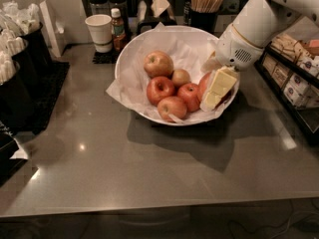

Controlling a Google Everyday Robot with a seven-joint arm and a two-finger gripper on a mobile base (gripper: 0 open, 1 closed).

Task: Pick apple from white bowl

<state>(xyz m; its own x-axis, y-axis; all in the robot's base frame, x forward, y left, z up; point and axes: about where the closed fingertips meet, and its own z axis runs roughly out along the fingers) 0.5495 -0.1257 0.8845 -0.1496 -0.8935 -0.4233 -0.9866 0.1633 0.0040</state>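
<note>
Gripper (215, 97) low in white bowl (130, 59), half-hiding apple (204, 81).

Table (149, 178): grey, smooth and glossy, with small bright reflections near the left and right edges.

White bowl (130, 51) stands on it, back of centre. Its crinkled paper lining hangs over the left rim. The bowl's shadow falls forward across the table.

Back left of the bowl, a paper cup (98, 31) sits on a small dark mat (102, 59), with a small bottle (117, 30) just beside the cup.

Left side: black mat (47, 91) carrying dark containers (30, 54).

Back: dark holder of wooden sticks (204, 6).

My pincer (218, 87) is down inside the bowl's right side.
</note>
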